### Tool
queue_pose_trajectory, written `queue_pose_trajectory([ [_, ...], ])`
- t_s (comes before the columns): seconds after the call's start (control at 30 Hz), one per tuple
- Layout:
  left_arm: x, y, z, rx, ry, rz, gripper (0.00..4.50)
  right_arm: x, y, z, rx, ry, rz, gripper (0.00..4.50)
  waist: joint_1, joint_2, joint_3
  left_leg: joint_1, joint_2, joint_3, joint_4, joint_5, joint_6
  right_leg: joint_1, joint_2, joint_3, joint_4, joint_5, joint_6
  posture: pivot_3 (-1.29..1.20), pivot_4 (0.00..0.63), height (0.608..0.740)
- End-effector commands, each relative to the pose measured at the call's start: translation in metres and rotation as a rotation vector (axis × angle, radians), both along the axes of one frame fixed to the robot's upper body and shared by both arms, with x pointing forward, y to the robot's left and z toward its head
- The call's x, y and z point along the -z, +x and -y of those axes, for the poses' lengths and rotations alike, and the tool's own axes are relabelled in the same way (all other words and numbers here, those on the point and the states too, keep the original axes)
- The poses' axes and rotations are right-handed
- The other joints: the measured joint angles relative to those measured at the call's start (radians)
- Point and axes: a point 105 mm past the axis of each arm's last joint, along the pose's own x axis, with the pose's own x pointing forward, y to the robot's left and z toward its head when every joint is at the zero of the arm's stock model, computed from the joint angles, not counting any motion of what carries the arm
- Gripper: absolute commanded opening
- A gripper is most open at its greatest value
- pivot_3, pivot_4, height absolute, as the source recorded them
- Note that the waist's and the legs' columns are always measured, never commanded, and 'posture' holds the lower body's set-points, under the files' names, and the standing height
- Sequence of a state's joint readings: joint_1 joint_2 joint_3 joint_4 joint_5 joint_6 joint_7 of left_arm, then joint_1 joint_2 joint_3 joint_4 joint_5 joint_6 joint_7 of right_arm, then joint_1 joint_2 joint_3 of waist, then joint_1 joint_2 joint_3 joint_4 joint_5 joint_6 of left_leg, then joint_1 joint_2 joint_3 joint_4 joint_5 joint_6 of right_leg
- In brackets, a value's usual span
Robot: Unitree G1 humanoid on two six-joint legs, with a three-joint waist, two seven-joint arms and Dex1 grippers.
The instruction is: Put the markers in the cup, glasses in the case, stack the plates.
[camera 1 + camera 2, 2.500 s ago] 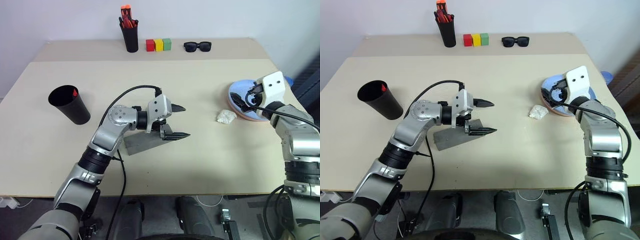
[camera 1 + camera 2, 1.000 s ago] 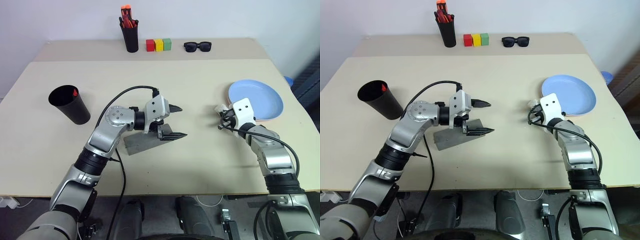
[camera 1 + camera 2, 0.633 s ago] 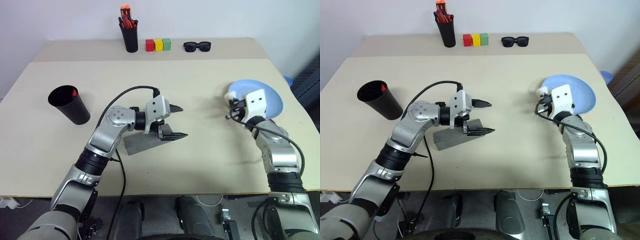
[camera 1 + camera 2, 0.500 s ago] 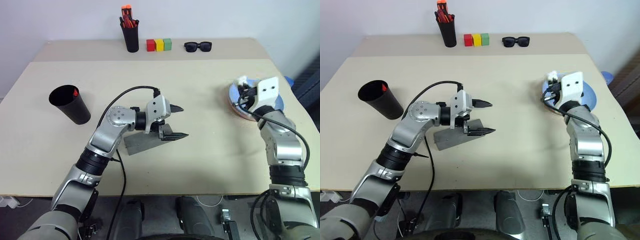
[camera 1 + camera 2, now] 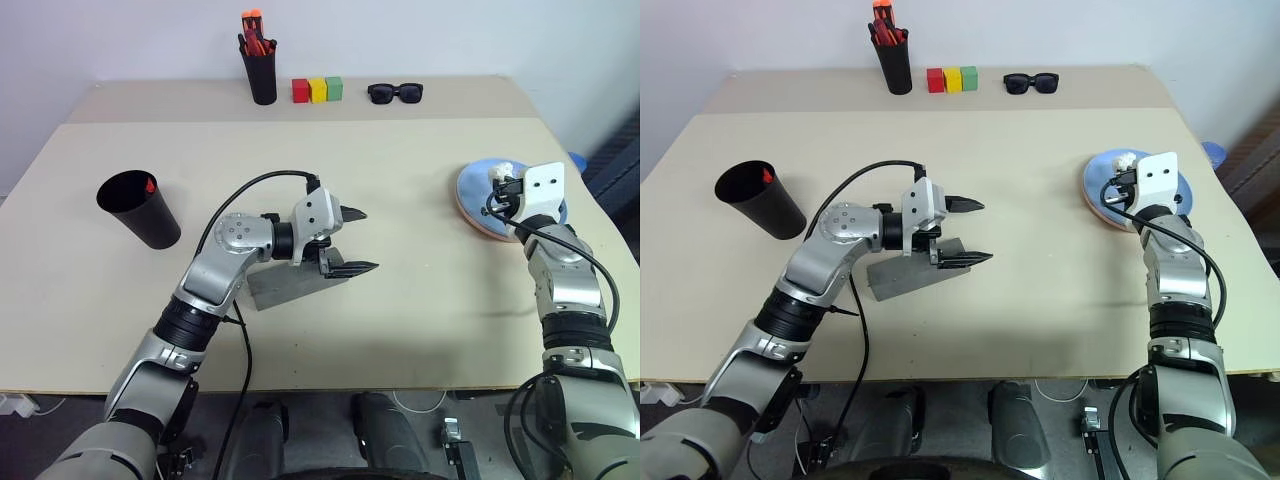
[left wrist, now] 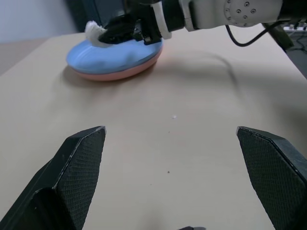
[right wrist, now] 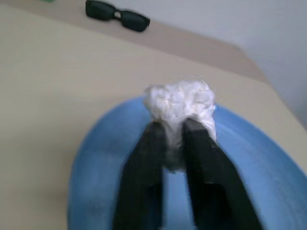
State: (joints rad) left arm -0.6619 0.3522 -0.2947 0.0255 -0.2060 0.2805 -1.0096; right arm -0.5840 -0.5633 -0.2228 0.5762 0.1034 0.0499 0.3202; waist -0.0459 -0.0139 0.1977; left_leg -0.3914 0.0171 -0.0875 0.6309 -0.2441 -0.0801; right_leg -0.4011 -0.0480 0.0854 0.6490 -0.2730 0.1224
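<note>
Pinching one crumpled white wad [image 7: 180,104] between right fingers [image 7: 144,182] over two stacked plates [image 5: 478,196], blue atop pink; spreading left fingers [image 5: 350,267] wide above one grey case [image 5: 285,285] mid-tabletop [image 5: 420,310]; one black cup [image 5: 139,209] standing left.

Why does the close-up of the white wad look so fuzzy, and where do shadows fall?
Right wrist view: the white wad and both black fingers are soft and out of focus, sitting very near the lens; the sunglasses behind are also hazy. Left eye view: sharp, evenly lit, with a soft shadow under the left tool on the table.
</note>
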Motion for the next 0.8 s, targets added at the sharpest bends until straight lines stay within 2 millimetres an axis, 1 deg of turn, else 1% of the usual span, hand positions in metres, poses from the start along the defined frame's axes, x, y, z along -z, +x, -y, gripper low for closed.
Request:
queue_pose_trajectory([
  [0.03, -0.012, -0.002, -0.001, -0.007, -0.035, 0.035, 4.5, -0.021, 0.002, 0.003, 0.003, -0.02, 0.068, 2.92, 0.0, 0.0, 0.0, 0.0, 0.0, 0.0, 0.0, 0.0, 0.0, 0.0, 0.0, 0.0, 0.0, 0.0, 0.0, 0.0, 0.15, 0.74],
  [0.07, -0.012, -0.002, -0.001, -0.009, -0.037, 0.033, 4.5, -0.021, 0.001, 0.004, 0.007, -0.02, 0.07, 3.38, -0.001, 0.0, 0.0, 0.0, 0.0, 0.0, 0.0, 0.0, 0.0, 0.0, 0.0, 0.0, 0.0, 0.0, 0.0, 0.0, 0.15, 0.74],
  [0.13, -0.012, -0.002, -0.001, -0.01, -0.039, 0.029, 4.5, -0.021, 0.001, 0.005, 0.016, -0.011, 0.078, 4.46, -0.001, 0.0, 0.0, 0.0, 0.0, 0.0, 0.0, 0.0, 0.0, 0.0, 0.0, 0.0, 0.0, 0.0, 0.0, 0.0, 0.15, 0.74],
  [0.3, -0.014, -0.001, 0.0, -0.022, -0.066, 0.02, 4.5, -0.026, -0.003, 0.01, 0.052, -0.016, 0.107, 4.46, 0.0, 0.0, 0.0, 0.0, 0.0, 0.0, 0.0, 0.0, 0.0, 0.0, 0.0, 0.0, 0.0, 0.0, 0.0, 0.0, 0.15, 0.74],
  [0.4, -0.025, 0.01, -0.002, -0.108, -0.143, 0.079, 4.5, -0.038, -0.009, 0.01, 0.046, 0.006, 0.187, 4.46, 0.001, 0.0, 0.0, 0.0, 0.0, 0.0, 0.0, 0.0, 0.0, 0.0, 0.0, 0.0, 0.0, 0.0, 0.0, 0.0, 0.15, 0.74],
  [0.43, -0.034, 0.017, -0.005, -0.171, -0.207, 0.12, 4.5, -0.041, -0.013, 0.006, 0.016, 0.012, 0.222, 4.46, 0.002, 0.0, 0.0, 0.0, 0.0, 0.0, 0.0, 0.0, 0.0, 0.0, 0.0, 0.0, 0.0, 0.0, 0.0, 0.0, 0.15, 0.74],
  [0.5, -0.043, 0.023, -0.009, -0.237, -0.279, 0.16, 4.5, -0.044, -0.018, 0.0, -0.017, 0.014, 0.253, 4.46, 0.002, 0.0, 0.0, 0.0, 0.0, 0.0, 0.0, 0.0, 0.0, 0.0, 0.0, 0.0, 0.0, 0.0, 0.0, 0.0, 0.15, 0.74],
  [0.53, -0.043, 0.027, -0.012, -0.278, -0.297, 0.167, 4.5, -0.043, -0.023, -0.006, -0.06, 0.01, 0.259, 4.46, 0.002, 0.0, 0.0, 0.0, 0.0, 0.0, 0.0, 0.0, 0.0, 0.0, 0.0, 0.0, 0.0, 0.0, 0.0, 0.0, 0.15, 0.74],
  [0.6, -0.038, 0.029, -0.016, -0.31, -0.305, 0.111, 4.5, -0.04, -0.035, -0.018, -0.153, 0.033, 0.262, 4.46, 0.001, 0.0, 0.0, 0.0, 0.0, 0.0, 0.0, 0.0, 0.0, 0.0, 0.0, 0.0, 0.0, 0.0, 0.0, 0.0, 0.15, 0.74],
  [0.7, -0.035, 0.025, -0.024, -0.333, -0.327, 0.099, 4.5, -0.039, -0.054, -0.04, -0.297, 0.059, 0.257, 4.46, -0.001, 0.0, 0.0, 0.001, 0.0, 0.0, -0.001, 0.0, 0.0, 0.0, 0.0, 0.0, 0.0, 0.0, 0.0, 0.0, 0.15, 0.74],
  [0.8, -0.033, 0.023, -0.034, -0.374, -0.353, 0.076, 4.5, -0.04, -0.071, -0.053, -0.38, 0.082, 0.244, 4.46, 0.001, 0.001, 0.0, 0.0, 0.0, 0.0, 0.0, 0.0, 0.0, 0.0, 0.0, 0.0, 0.0, 0.0, 0.0, 0.0, 0.15, 0.74],
])
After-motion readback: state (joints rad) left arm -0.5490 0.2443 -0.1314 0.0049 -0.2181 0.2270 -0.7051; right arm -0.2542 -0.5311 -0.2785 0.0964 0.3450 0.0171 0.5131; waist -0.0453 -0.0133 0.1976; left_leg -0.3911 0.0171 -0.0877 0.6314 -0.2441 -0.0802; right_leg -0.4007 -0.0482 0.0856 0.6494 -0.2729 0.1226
